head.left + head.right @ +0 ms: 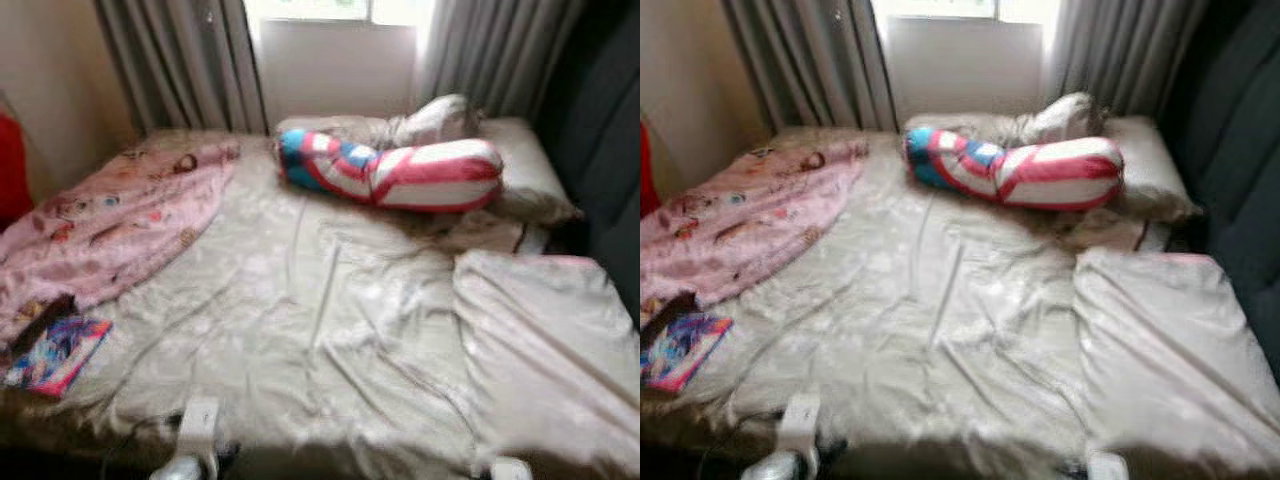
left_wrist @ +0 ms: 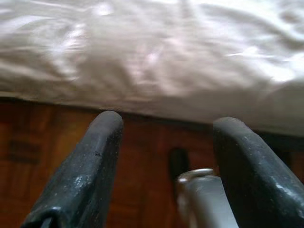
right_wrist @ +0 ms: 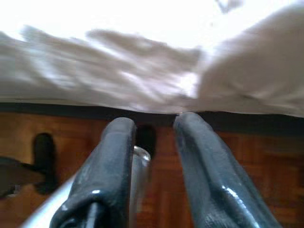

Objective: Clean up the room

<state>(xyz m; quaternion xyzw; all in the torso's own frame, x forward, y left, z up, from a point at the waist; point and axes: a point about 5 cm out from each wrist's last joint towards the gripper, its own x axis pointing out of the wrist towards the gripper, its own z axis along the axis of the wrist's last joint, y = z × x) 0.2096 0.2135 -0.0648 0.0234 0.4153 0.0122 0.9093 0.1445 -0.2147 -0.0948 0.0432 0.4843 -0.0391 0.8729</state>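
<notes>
— What's on the bed from where you stand?

— A crumpled, silky cream sheet covers the whole mattress. At about ten o'clock lies one soft pink blanket with small printed figures, bunched up loosely. At twelve o'clock there's one long, stuffed bolster striped red, white and blue, resting against one pale pillow. Another flat, pale pillow sits at four o'clock.

— Anything small?

— One thin, glossy, brightly coloured book at eight o'clock, on the near left edge, touching the pink blanket's hem.

— And behind?

— Grey pleated curtains on either side of a bright window.

— The robot's grippers?

— Both hang low by the bed's near edge, over a reddish wooden parquet floor. The left gripper has its two matte black fingers spread wide, holding nothing. The right gripper has its fingers nearer together with a gap between them, also empty.
</notes>
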